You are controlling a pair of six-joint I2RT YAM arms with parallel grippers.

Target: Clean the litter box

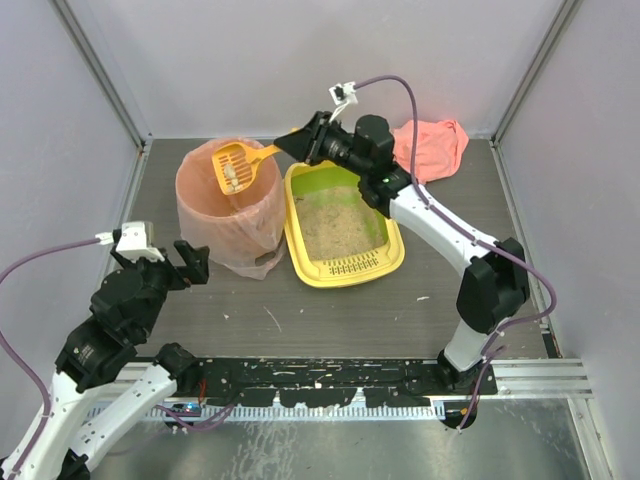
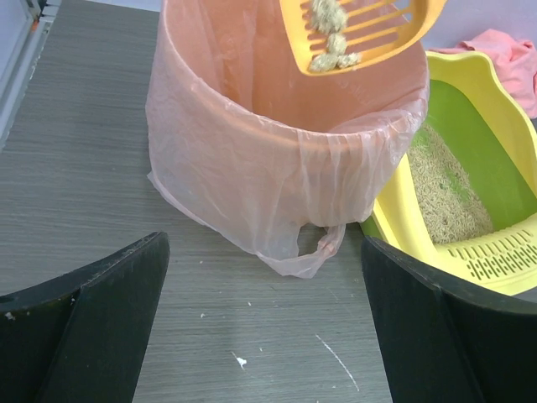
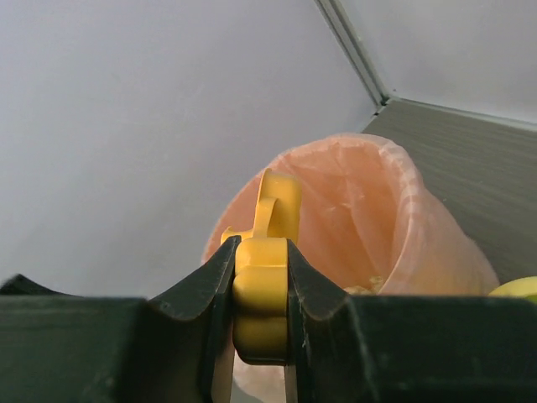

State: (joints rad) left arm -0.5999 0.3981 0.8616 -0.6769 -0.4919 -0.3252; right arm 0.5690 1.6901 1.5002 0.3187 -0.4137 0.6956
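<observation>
- The litter box (image 1: 350, 266) sits on the surface (image 1: 400, 300) right of centre, its slotted rim toward the arms. It lies just beside the bin, on that bin's right.
- The beige litter (image 1: 338, 225) inside lies in a fairly even layer over the green floor. I can make out no clumps in it, though the top view is too coarse to be sure.
- An orange-yellow slotted scoop (image 1: 234, 166) hangs over the mouth of the round bin (image 1: 225, 225), which is lined with a pink bag. Pale clumps (image 2: 332, 46) lie on the scoop's slots and have not yet been tipped out.
- The right hand (image 1: 296, 146) is clenched on the scoop's handle, which the right wrist view shows pinched between its two fingers.
- The left hand (image 1: 160, 262) is released, jaws spread wide and grasping nothing. It hovers over the surface in front of the bin, apart from it.
- A pink cloth (image 1: 435, 145) lies crumpled at the back right, behind the box. A few white specks (image 2: 241, 362) dot the surface near the left hand.
- My judgement is that the task is well along. Waste has been lifted clear of the box and carried to the bin.
- What is left is to tip the scoop so the clumps fall into the bag. After that, more passes through the litter may be needed if anything remains.
</observation>
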